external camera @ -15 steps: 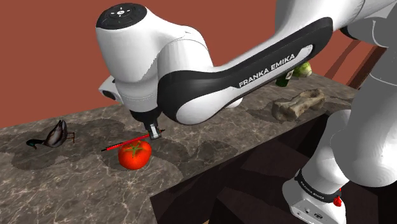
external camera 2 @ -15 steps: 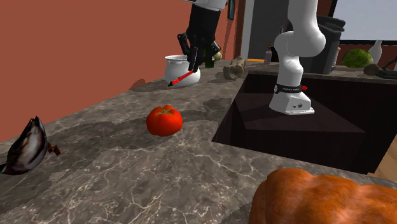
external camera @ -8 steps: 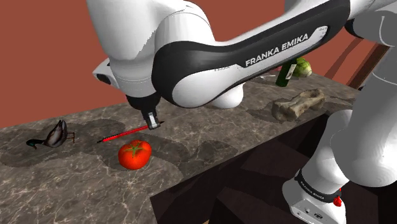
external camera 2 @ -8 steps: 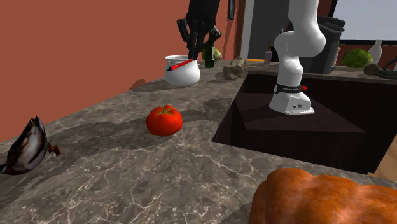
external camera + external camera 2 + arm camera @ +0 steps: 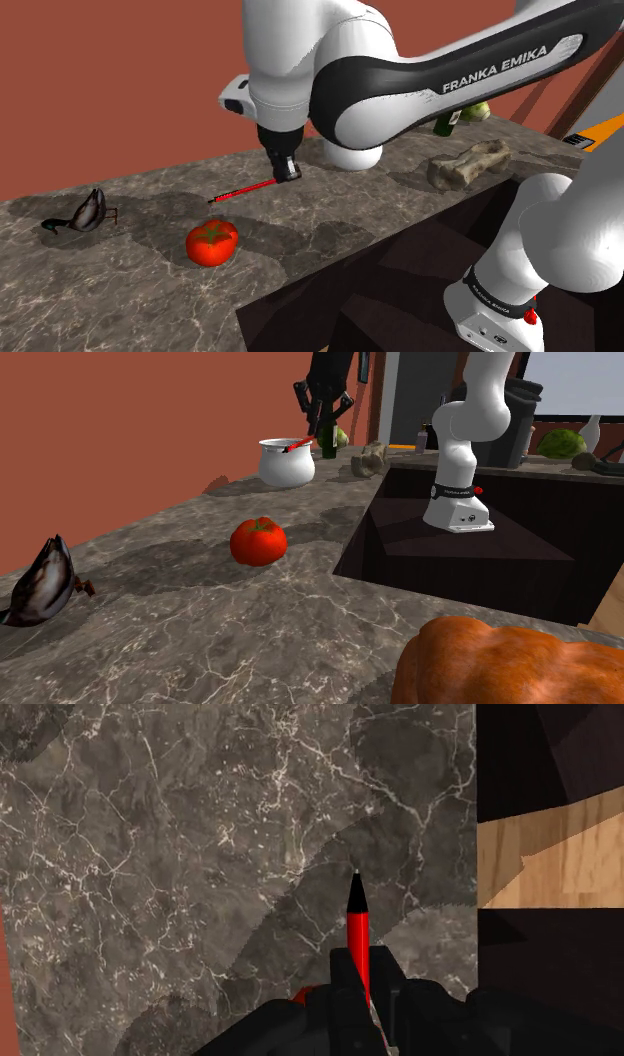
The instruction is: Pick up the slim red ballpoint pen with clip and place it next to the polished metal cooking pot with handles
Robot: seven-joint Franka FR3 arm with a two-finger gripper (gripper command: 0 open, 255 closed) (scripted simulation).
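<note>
Claw (image 5: 364, 972) clasps pen (image 5: 357, 919) above counter (image 5: 150, 854), edge nearby

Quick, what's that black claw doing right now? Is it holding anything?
Gripper: shut, holding the pen.

Gripper (image 5: 363, 992): black, two fingers closed against a pen.
Pen (image 5: 357, 926): slim, red, with a black tapered tip and a pale point; it projects straight out from between the fingers.
Countertop (image 5: 180, 854): dark grey marble with white veins, partly shadowed under the pen.
Past the counter's straight edge: a dark recess and a tan wooden surface (image 5: 545, 864).
</note>
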